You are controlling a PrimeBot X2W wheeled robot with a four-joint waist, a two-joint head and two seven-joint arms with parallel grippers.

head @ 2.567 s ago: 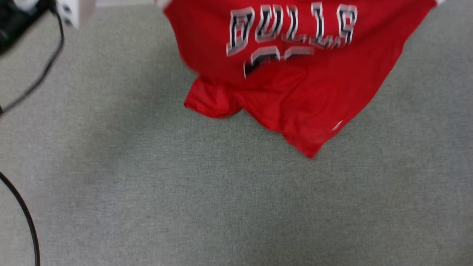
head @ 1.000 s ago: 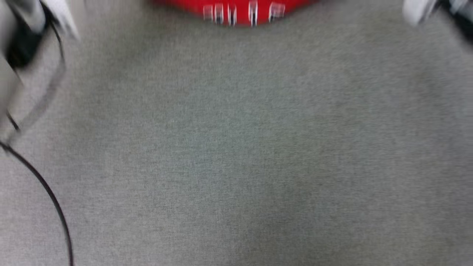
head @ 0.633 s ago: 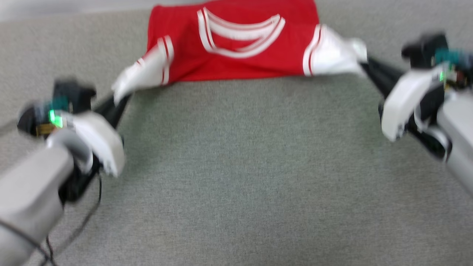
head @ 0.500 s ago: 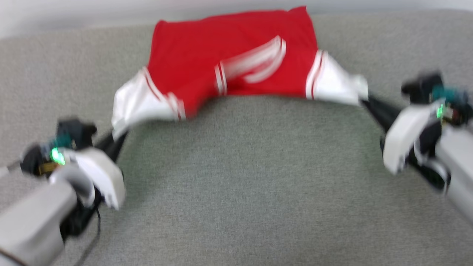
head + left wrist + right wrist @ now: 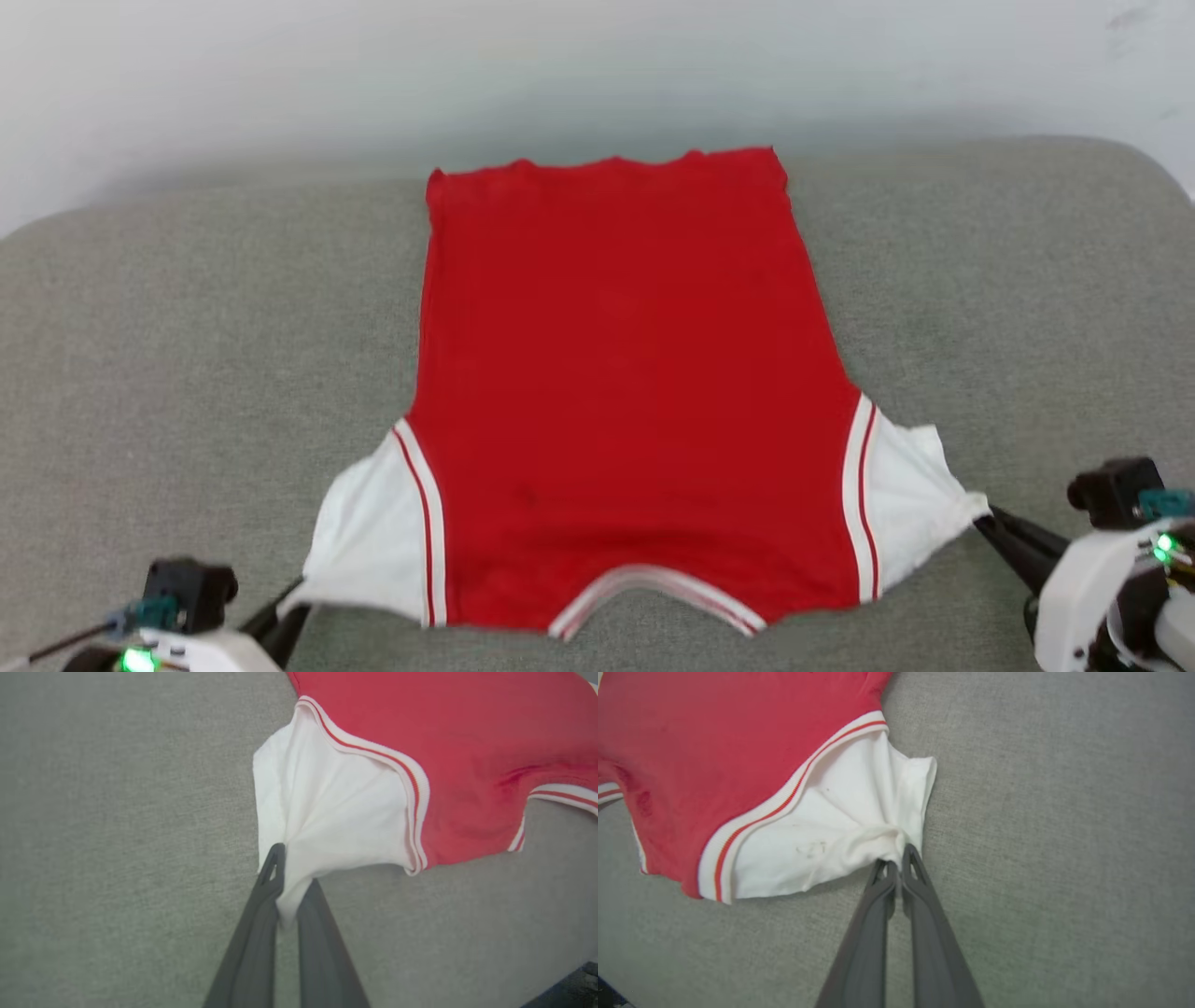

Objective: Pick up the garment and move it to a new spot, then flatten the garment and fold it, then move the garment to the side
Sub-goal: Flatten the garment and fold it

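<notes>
The red jersey-style T-shirt with white short sleeves lies spread flat, plain back up, on the grey fabric-covered table, with its collar nearest the robot. The left tool is clamped on the left sleeve's edge. The right tool is clamped on the right sleeve's bunched tip.

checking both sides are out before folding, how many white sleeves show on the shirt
2. Left sleeve at the shirt's near-left corner, pinched by the left end effector; right sleeve at the near-right corner, pinched by the right end effector. None looks hidden.
</notes>
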